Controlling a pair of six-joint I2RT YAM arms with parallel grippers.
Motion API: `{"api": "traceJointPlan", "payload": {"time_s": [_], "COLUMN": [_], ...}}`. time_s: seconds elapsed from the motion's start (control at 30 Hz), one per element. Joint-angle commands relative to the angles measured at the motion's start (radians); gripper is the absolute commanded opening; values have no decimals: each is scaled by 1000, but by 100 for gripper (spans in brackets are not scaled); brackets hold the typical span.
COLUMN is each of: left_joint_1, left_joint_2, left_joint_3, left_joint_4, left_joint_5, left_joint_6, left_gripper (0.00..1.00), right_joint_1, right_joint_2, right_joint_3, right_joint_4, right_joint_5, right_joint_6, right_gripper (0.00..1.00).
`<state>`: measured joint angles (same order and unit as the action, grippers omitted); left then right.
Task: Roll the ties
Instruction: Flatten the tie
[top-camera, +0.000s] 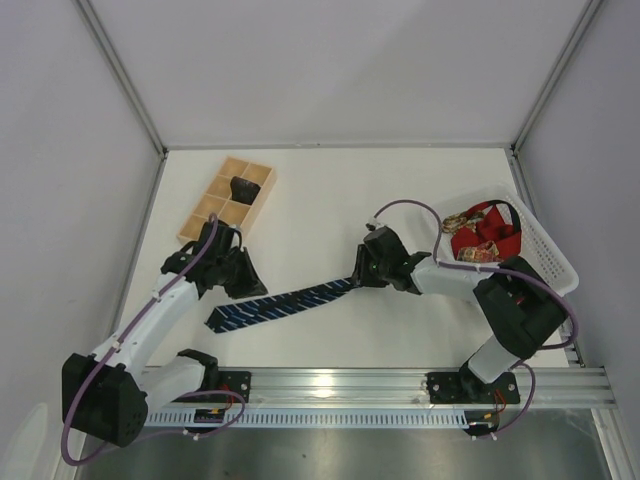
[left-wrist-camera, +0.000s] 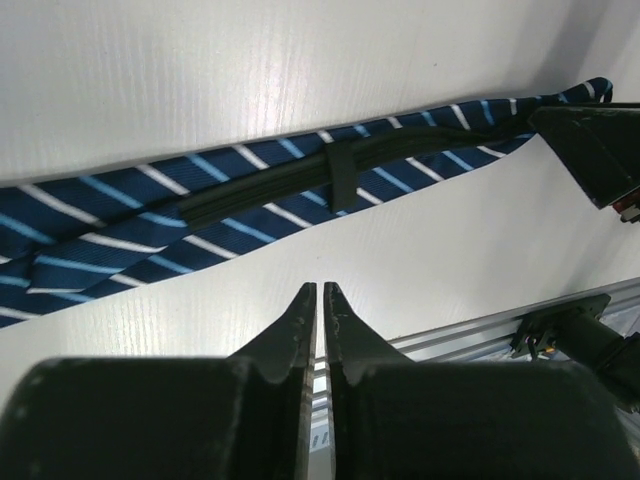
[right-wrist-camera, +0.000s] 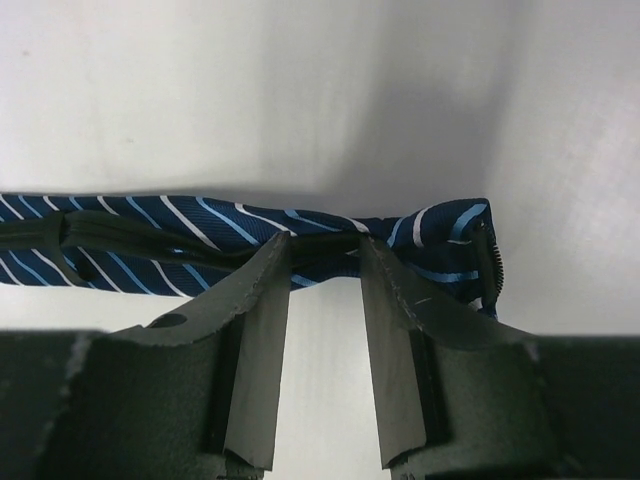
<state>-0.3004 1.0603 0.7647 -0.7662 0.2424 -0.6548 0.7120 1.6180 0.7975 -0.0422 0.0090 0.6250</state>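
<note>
A navy tie (top-camera: 280, 303) with pale stripes lies flat and diagonal on the white table. In the left wrist view, the tie (left-wrist-camera: 250, 200) lies back side up, showing its keeper loop. My left gripper (top-camera: 243, 282) hovers by the wide half, shut and empty (left-wrist-camera: 319, 292), just short of the tie. My right gripper (top-camera: 362, 273) is at the narrow end. Its jaws (right-wrist-camera: 322, 252) are open, with the tips down on the tie (right-wrist-camera: 200, 235), whose end is folded over. A dark rolled tie (top-camera: 243, 188) sits in a wooden box. Red and gold ties (top-camera: 482, 236) lie in a basket.
The wooden compartment box (top-camera: 215, 213) stands at the back left, close behind my left gripper. A white plastic basket (top-camera: 545, 250) stands at the right beside the right arm. An aluminium rail (top-camera: 380, 385) runs along the near edge.
</note>
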Motion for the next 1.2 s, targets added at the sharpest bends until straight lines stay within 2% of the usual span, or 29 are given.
{"api": "traceJointPlan", "payload": {"time_s": [0.0, 0.07, 0.2, 0.3, 0.37, 0.6, 0.8, 1.0, 1.1, 1.17], "left_joint_1": [6, 6, 6, 6, 6, -2, -23, -29, -34, -34], "left_joint_2": [7, 46, 113, 168, 199, 360, 414, 487, 503, 509], "left_joint_3": [-11, -18, -31, -19, -1, 65, 81, 82, 76, 68], "left_joint_4": [24, 45, 76, 74, 79, 47, 76, 94, 105, 113], "left_joint_5": [26, 43, 66, 40, 20, -54, -101, -129, -140, -149], "left_joint_6": [-2, 3, -5, -8, 0, 4, -11, -3, -5, -8], "left_gripper": [13, 19, 22, 25, 31, 36, 38, 37, 30, 19], "right_joint_1": [-39, -40, -43, -54, -66, -74, -72, -78, -82, -82], "right_joint_2": [-68, -134, -242, -315, -343, -342, -310, -310, -308, -311], "right_joint_3": [-84, -109, -155, -196, -225, -242, -231, -215, -216, -218], "right_joint_4": [-80, -116, -200, -228, -231, -200, -182, -194, -199, -200], "right_joint_5": [65, 85, 149, 160, 151, 95, 77, 77, 74, 72], "right_joint_6": [39, 56, 62, 44, 35, 39, 36, 16, 16, 15], "right_gripper": [39, 40, 41, 41, 41, 41, 41, 41, 41, 41]}}
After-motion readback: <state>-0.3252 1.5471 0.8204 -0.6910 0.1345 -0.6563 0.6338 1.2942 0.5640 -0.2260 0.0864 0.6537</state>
